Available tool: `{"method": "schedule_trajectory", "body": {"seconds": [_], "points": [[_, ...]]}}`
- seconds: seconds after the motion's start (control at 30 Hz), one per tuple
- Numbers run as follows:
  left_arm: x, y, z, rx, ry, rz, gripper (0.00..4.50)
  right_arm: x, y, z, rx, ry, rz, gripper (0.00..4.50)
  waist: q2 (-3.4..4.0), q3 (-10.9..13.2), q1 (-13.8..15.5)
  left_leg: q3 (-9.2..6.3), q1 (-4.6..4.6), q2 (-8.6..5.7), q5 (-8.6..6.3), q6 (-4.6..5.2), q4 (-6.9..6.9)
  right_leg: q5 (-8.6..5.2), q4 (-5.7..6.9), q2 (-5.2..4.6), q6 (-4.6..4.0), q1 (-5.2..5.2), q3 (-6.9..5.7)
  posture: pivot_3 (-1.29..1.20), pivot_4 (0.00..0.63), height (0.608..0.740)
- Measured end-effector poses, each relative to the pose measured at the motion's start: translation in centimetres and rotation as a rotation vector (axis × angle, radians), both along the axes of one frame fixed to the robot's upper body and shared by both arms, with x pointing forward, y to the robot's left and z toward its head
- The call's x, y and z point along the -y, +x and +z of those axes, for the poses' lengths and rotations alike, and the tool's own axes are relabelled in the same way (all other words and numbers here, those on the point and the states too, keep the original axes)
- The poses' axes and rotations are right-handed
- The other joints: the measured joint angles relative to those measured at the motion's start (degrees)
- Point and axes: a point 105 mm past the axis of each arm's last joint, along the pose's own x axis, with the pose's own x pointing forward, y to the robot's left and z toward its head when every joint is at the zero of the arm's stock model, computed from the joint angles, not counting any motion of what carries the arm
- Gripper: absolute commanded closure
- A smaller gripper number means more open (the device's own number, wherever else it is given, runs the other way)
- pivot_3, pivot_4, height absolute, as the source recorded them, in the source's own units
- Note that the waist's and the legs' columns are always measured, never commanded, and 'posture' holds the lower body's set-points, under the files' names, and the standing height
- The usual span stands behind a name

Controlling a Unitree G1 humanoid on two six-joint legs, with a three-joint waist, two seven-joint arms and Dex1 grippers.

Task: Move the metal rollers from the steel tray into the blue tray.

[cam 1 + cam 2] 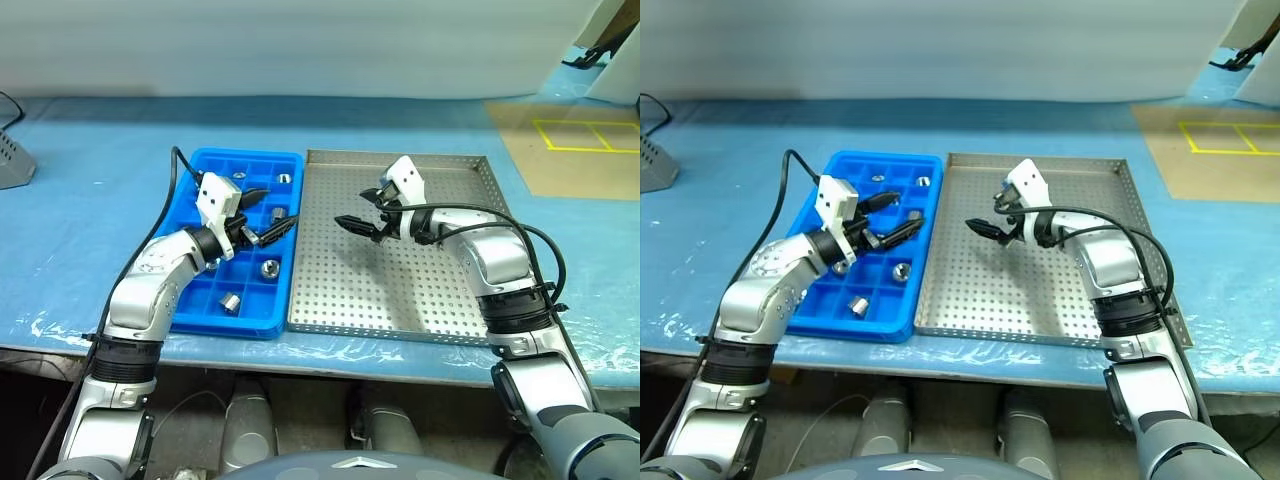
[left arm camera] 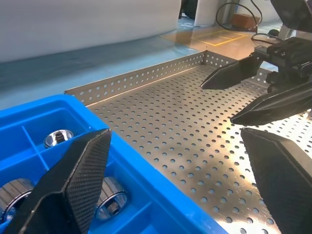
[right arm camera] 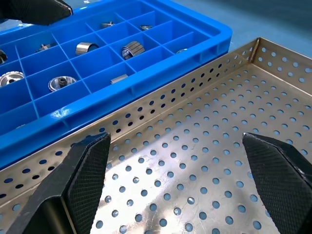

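1. Left eye view gives you the layout: the blue tray point(image 1: 205, 310) sits touching the left side of the steel tray point(image 1: 400, 300), so a transfer is only a short sideways carry.
2. Your left gripper point(image 1: 268, 216) hovers over the blue tray's right-hand compartments, jaws spread wide with nothing between them. It points toward the steel tray.
3. Your right gripper point(image 1: 368, 212) hangs above the steel tray's middle, angled slightly down and aimed toward the blue tray. Its jaws are also wide and hold nothing.
4. The rollers point(image 3: 130, 48) you can see all lie in the blue tray, one per compartment, several along the columns nearest the steel tray. The dividers keep them from rolling together.
5. The perforated floor you can see looks bare; the right arm hides part of it, so check there before calling it finished.
6. Judging by this, the transfer looks done or nearly so, and both empty, open grippers suit a last look-over.
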Motion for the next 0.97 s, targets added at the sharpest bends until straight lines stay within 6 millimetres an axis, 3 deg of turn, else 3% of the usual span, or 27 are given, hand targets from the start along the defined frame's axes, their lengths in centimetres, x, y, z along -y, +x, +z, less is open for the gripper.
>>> {"method": "schedule_trajectory", "body": {"seconds": [0.97], "points": [[1.02,0.15,0.19,0.010,-0.014,-0.032,0.00,0.72,-0.05,0.33,0.008,-0.006,-0.026,0.02,0.00,0.0,-0.4,0.01,0.00,0.00,-0.01,0.01,0.00,0.00,-0.01,0.00,-0.01,0.00,0.01,-0.03,0.150,0.740]]}}
